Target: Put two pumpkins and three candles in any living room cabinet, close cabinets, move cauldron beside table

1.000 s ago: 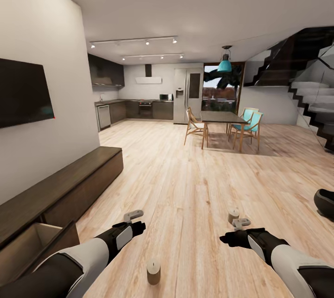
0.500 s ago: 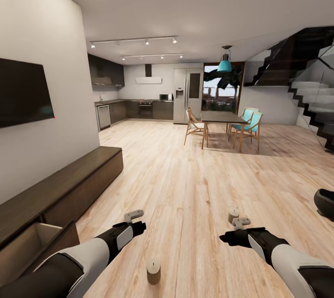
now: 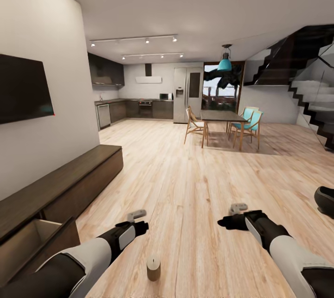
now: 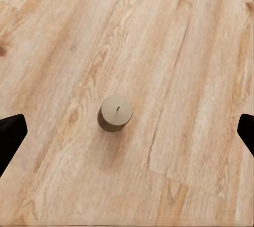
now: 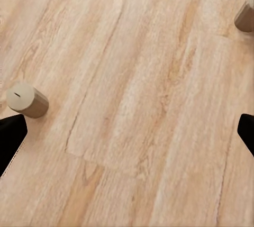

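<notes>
Over the last second the head view has dipped and shifted slightly, and the right arm has swung forward so that its wrist now covers the spot where a second candle stood on the floor; the left arm has barely moved. That reads as the robot settling over the candles for a pickup, with nothing yet stowed from this pair. The near candle (image 3: pixel 153 268) stands upright on the wood floor at about 6 o'clock, between the two arms, and the left wrist view looks straight down on it (image 4: pixel 116 112). The left gripper (image 3: pixel 136 215) has its dark fingertips at the two edges of that view, spread wide, holding nothing and well above the candle. The right gripper (image 3: pixel 238 207) is likewise spread wide and empty; its wrist view catches one candle (image 5: pixel 26 100) near one fingertip and another (image 5: pixel 244 17) at the far edge. The cabinet (image 3: pixel 69 182) runs along the wall at 9 o'clock, one compartment standing open at its near end. The cauldron (image 3: pixel 325 199) sits on the floor at 3 o'clock
</notes>
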You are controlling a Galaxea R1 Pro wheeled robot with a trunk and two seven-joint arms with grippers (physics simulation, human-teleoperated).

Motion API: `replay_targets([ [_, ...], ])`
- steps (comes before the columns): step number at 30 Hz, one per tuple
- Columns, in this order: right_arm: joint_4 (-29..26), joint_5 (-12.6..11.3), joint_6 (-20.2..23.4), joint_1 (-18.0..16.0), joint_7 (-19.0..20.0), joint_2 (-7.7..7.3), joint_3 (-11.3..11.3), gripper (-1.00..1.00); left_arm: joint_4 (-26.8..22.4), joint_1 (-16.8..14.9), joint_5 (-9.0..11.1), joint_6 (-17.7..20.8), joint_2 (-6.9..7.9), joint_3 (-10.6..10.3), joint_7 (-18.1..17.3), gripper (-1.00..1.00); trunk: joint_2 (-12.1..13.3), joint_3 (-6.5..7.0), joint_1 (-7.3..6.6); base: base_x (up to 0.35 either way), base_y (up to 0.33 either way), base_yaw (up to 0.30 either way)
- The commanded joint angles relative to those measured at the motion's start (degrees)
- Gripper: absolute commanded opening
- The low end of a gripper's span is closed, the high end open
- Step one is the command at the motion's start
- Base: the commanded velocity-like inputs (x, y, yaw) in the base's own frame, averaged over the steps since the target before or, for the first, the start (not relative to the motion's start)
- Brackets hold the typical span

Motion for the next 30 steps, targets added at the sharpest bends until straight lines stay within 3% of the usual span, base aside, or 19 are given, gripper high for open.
replay_targets([
  [1, -1.32, 0.21, 1.6, -0.01, 0.21, -0.04, 0.37, 1.0, -0.2, -0.02, 0.44, 0.68, -0.09, -0.51, 0.35, 1.0, -0.45, -0.25, 0.22, 0.0, 0.0, 0.0],
  [7, -10.23, 0.18, 11.64, -0.01, 0.3, 0.01, 0.5, 1.0, -2.66, -0.02, 0.44, 6.45, -0.62, -0.67, 0.58, 1.0, -2.85, -1.33, 1.54, 0.0, 0.0, 0.0],
  [9, -13.53, 0.18, 15.71, -0.01, 0.34, 0.02, 0.53, 1.0, -4.89, -0.04, 0.42, 9.67, -0.65, -0.7, 0.75, 1.0, -3.65, -1.69, 1.98, 0.0, 0.0, 0.0],
  [10, -17.22, 0.2, 20.56, -0.01, 0.32, 0.01, 0.43, 1.0, -8.51, -0.04, 0.38, 14.77, -0.67, -0.76, 1.02, 1.0, -4.05, -1.87, 2.2, 0.0, 0.0, 0.0],
  [17, -20.22, 0.24, 24.62, -0.05, 0.32, -0.13, 0.19, 1.0, -12.51, -0.1, 0.41, 22.81, -0.75, -0.73, 1.24, 1.0, -6.86, -3.13, 3.73, 0.0, 0.0, 0.0],
  [21, -21.69, 0.21, 27.89, -0.13, 0.36, -0.02, 0.23, 1.0, -12.75, -0.11, 0.47, 24.84, -0.78, -0.72, 1.14, 1.0, -8.47, -3.84, 4.61, 0.0, 0.0, 0.0],
  [23, -24.8, 0.18, 31.3, -0.14, 0.37, 1.24, 0.34, 1.0, -12.84, -0.09, 0.52, 29.33, -0.77, -0.68, 0.95, 1.0, -9.27, -4.2, 5.05, 0.0, 0.0, 0.0],
  [30, -29.66, 0.25, 35.66, -0.22, 0.31, 4.07, 0.41, 1.0, -12.81, -0.29, 0.54, 32.49, -0.77, -0.64, 1.05, 1.0, -12.08, -5.46, 6.59, 0.0, 0.0, 0.0],
])
